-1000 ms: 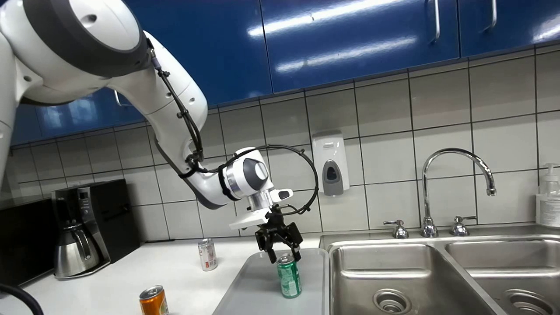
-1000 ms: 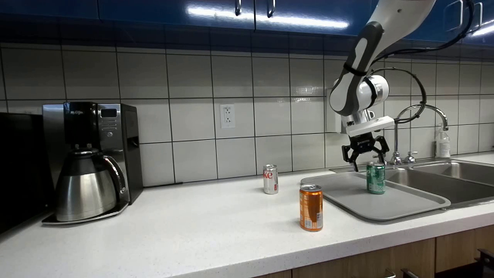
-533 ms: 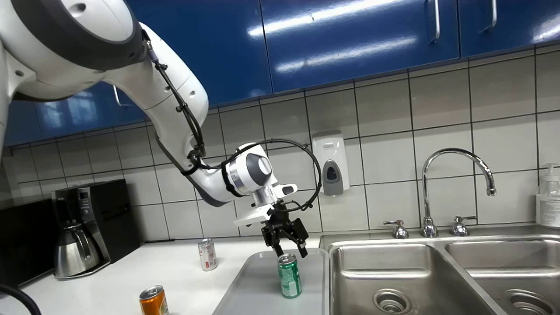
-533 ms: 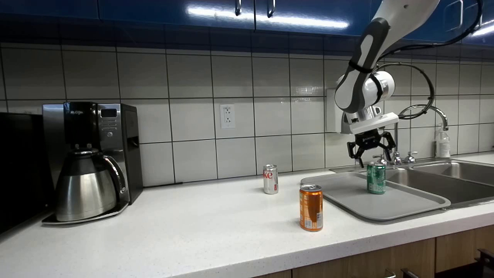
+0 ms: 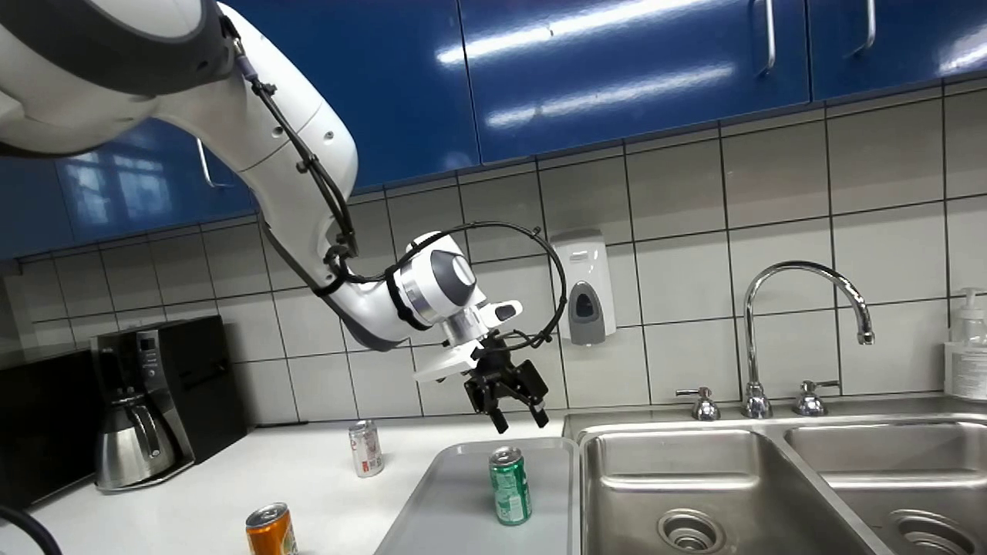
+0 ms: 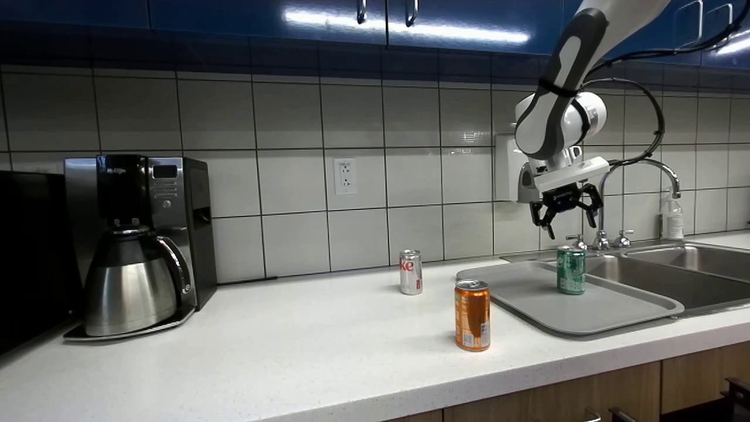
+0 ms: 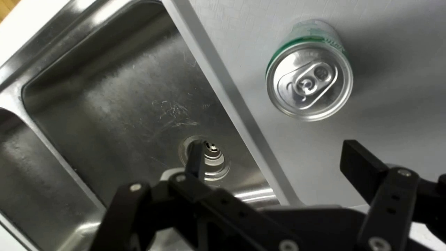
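Green metal-topped can (image 7: pixel 309 71) stands on a textured tray (image 7: pixel 251 48).

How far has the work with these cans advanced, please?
Looks done: the green can stands upright on the gray tray. In hand: nothing; the jaws are open and hang higher than that can's top, not touching it. Possibly left: the orange can and the silver can stand on the white counter, off the tray.
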